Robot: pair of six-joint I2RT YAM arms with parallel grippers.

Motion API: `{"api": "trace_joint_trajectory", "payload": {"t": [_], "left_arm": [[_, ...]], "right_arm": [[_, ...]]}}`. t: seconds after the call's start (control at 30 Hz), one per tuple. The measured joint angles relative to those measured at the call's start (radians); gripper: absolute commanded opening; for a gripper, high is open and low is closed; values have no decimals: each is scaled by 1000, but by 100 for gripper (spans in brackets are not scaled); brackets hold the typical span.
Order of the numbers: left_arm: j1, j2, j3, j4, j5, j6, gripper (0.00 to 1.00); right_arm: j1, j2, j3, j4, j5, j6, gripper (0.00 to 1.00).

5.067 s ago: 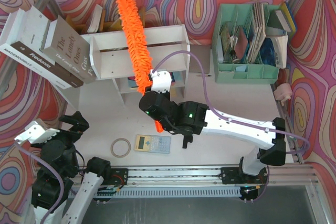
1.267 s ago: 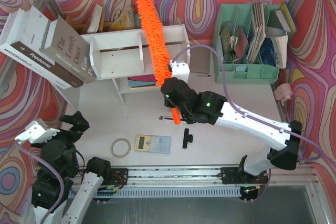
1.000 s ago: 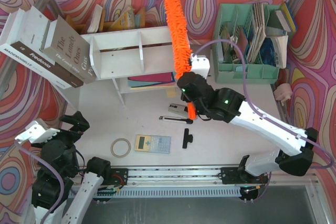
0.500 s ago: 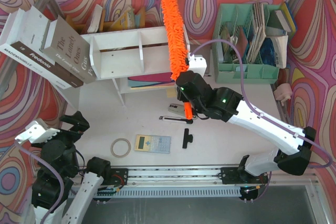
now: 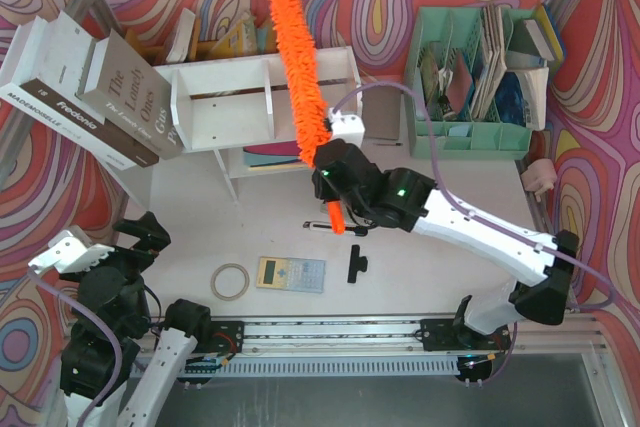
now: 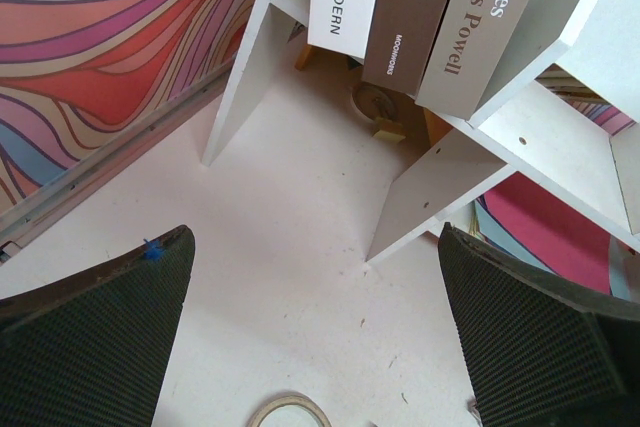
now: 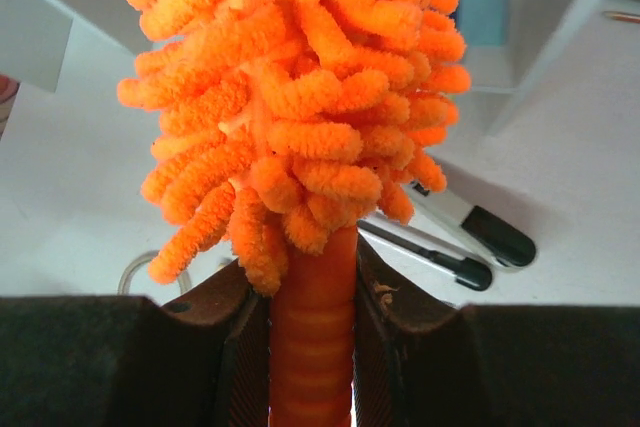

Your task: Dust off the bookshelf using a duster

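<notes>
The white bookshelf (image 5: pixel 230 97) stands at the back middle with coloured folders in its lower tier; its legs show in the left wrist view (image 6: pixel 520 127). The orange fluffy duster (image 5: pixel 300 62) lies slanted across the right part of the shelf top, tip toward the back wall. My right gripper (image 5: pixel 328 169) is shut on the duster's orange handle (image 7: pixel 312 337), just in front of the shelf's right end; the fluffy head (image 7: pixel 290 107) fills the right wrist view. My left gripper (image 6: pixel 320 347) is open and empty above the table at the near left.
Large books (image 5: pixel 85 92) lean on the shelf's left side. A mint-green file organizer (image 5: pixel 475 77) stands at the back right. A stapler (image 7: pixel 470 227), a pen (image 5: pixel 318 224), a tape ring (image 5: pixel 230 281), a calculator (image 5: pixel 291 274) and a black clip (image 5: pixel 355 265) lie on the table.
My right gripper has swept the duster leftward along the shelf top, from its right end toward the middle divider, after an earlier sweep to the right. The left arm has not moved.
</notes>
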Motion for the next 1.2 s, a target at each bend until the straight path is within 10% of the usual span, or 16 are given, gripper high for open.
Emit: {"api": "trace_joint_trajectory", "payload": {"t": [0.43,1.2], "left_arm": [[0,0,0,0,0,0,99],[0,0,0,0,0,0,99]], "right_arm": [[102,114,66,45,15,12,0],[35,-138,-6,-134,227,-36,0]]}}
